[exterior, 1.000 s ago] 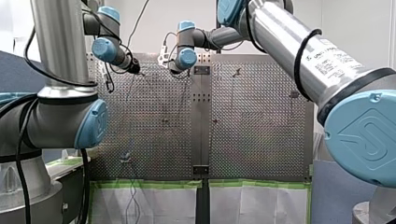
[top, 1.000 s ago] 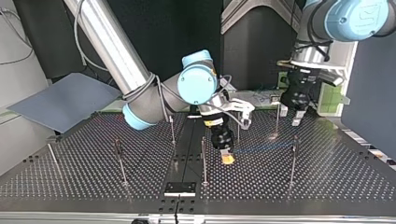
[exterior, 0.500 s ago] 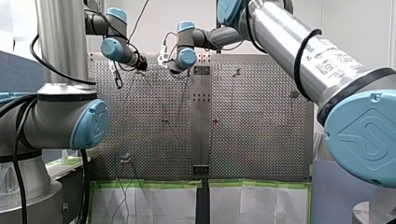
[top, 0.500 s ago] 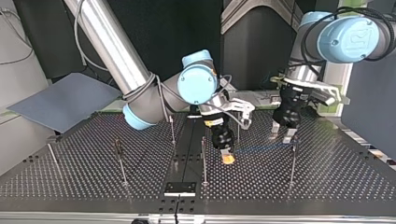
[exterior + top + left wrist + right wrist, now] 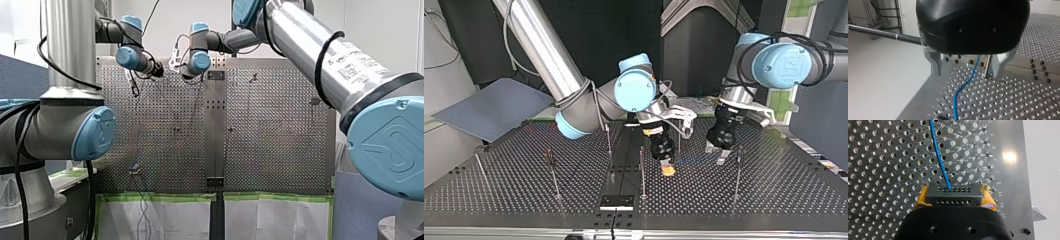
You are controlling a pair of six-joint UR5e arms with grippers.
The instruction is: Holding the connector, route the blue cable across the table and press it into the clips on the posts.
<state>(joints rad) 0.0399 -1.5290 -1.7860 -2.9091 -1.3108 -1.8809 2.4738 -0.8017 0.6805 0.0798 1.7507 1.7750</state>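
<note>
The right claw (image 5: 955, 195) is clamped on the black rectangular multi-hole connector (image 5: 953, 200) — yellow pads (image 5: 989, 200) either side.
You'll see the thin blue cable (image 5: 939, 157) leaving it across the perforated metal bench (image 5: 885, 157) — passing between the spread metal fingers (image 5: 935, 65) of the left claw (image 5: 968, 66).

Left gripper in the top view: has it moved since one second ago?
Yes. My left gripper has come toward the view's left and down in the picture, and is now close beside the tall post at the view's right.
</note>
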